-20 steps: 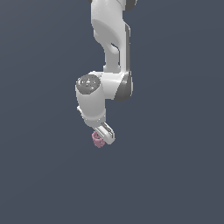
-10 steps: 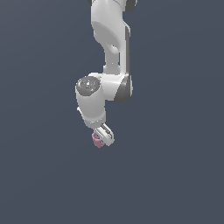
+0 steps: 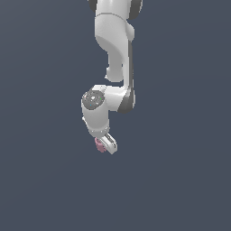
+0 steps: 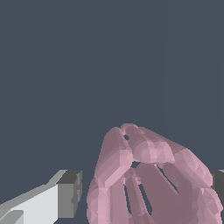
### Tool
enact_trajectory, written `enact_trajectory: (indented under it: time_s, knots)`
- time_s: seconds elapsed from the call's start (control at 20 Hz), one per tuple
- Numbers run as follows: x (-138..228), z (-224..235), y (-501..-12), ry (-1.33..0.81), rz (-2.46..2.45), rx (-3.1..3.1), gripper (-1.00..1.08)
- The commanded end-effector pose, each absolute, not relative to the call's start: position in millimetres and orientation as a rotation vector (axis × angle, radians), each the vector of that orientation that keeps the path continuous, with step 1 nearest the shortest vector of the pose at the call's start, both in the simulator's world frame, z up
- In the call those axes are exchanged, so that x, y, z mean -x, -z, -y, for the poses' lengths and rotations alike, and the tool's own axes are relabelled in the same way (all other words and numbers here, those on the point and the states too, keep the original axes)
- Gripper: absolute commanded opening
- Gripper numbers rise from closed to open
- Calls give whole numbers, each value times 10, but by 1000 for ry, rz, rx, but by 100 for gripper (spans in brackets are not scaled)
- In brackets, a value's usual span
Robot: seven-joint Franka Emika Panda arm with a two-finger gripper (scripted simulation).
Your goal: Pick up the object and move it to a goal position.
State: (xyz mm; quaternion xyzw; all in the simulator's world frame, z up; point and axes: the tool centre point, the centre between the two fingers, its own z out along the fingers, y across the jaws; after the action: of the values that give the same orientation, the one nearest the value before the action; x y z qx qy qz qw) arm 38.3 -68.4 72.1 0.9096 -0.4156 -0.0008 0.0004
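Wrist view: pink object [image 4: 148, 179] sits between the gripper [image 4: 142, 192] fingers [image 4: 65, 194], jaws still open around it. Exterior view: arm [image 3: 115, 67] hangs down, object [image 3: 99, 145] at the fingertips, on their left side.

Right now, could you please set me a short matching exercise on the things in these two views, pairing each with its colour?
Things:
1. object
2. gripper
3. background
4. fingertip pad

Colours:
A. white
B. plain dark blue-grey
C. pink
D. grey

Pairs: 1-C, 2-A, 3-B, 4-D
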Motion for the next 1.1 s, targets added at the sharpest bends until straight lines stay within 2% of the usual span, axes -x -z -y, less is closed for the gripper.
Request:
enact_trajectory:
  time_s: [0.0, 0.1, 0.15, 0.75, 1.05]
  knots:
    - [-393, 685, -678, 0, 1306, -2857, 100]
    - [-399, 686, -679, 0, 1306, -2857, 100]
    - [-399, 686, -679, 0, 1306, -2857, -100]
    - [-401, 690, -695, 0, 1306, -2857, -100]
    - [-428, 744, -900, 0, 1306, -2857, -100]
